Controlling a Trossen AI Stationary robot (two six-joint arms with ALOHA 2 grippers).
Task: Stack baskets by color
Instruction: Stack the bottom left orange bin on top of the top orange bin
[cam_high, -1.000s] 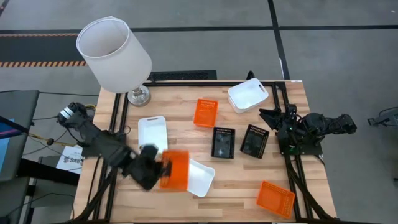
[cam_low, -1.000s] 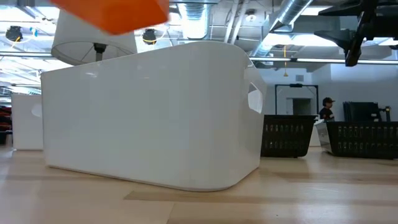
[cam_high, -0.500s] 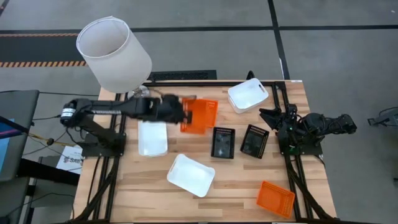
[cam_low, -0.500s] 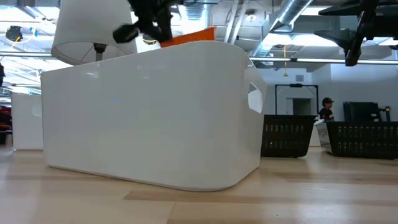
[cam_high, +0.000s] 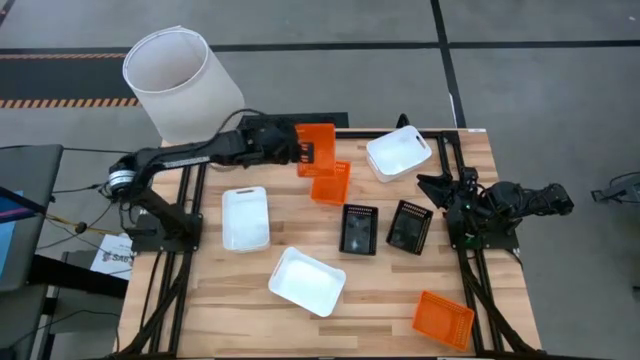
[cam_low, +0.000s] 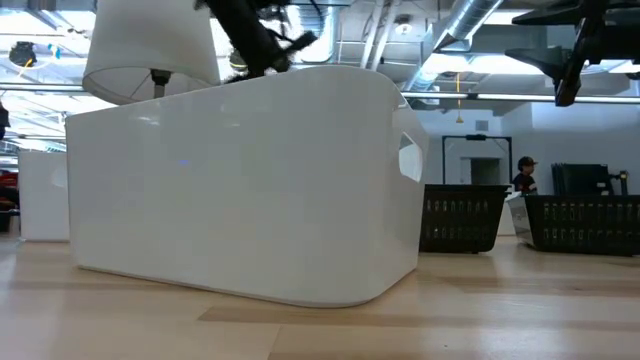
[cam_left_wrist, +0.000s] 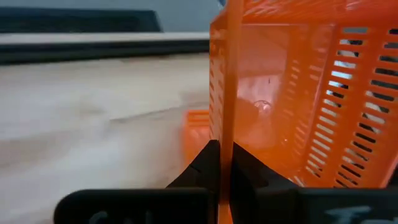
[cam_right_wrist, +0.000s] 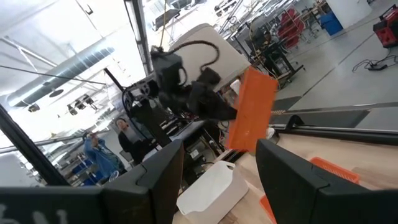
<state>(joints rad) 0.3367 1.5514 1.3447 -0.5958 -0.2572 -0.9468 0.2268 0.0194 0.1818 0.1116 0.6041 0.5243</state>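
My left gripper (cam_high: 299, 152) is shut on an orange basket (cam_high: 317, 143), held tipped on edge above the table's far middle. Just nearer, a second orange basket (cam_high: 330, 184) lies flat on the table, and a third (cam_high: 443, 320) sits at the near right corner. White baskets lie at the left (cam_high: 245, 218), near middle (cam_high: 307, 281) and far right (cam_high: 398, 153). Two black baskets (cam_high: 359, 229) (cam_high: 409, 226) rest side by side right of centre. My right gripper (cam_right_wrist: 217, 186) stands open at the right edge, touching nothing. My left gripper pinches one wall of the orange basket at its rim (cam_left_wrist: 224, 134). One finger (cam_left_wrist: 200, 167) is on one face of the wall and the other finger is inside the basket. It comes from the table's left, slanting down. The basket hangs clear of the table, tipped up on edge.
A big white lampshade (cam_high: 180, 85) stands at the far left corner, close behind my left arm. In the low view the near white basket (cam_low: 240, 190) blocks most of the table. A person (cam_low: 524, 175) stands in the room beyond.
My left gripper has swung from the table's near left toward the far edge and a little right, carrying the orange basket clear of the table. It passed over the orange basket lying at the far middle. The wrist rolled, and the held basket now stands on edge.
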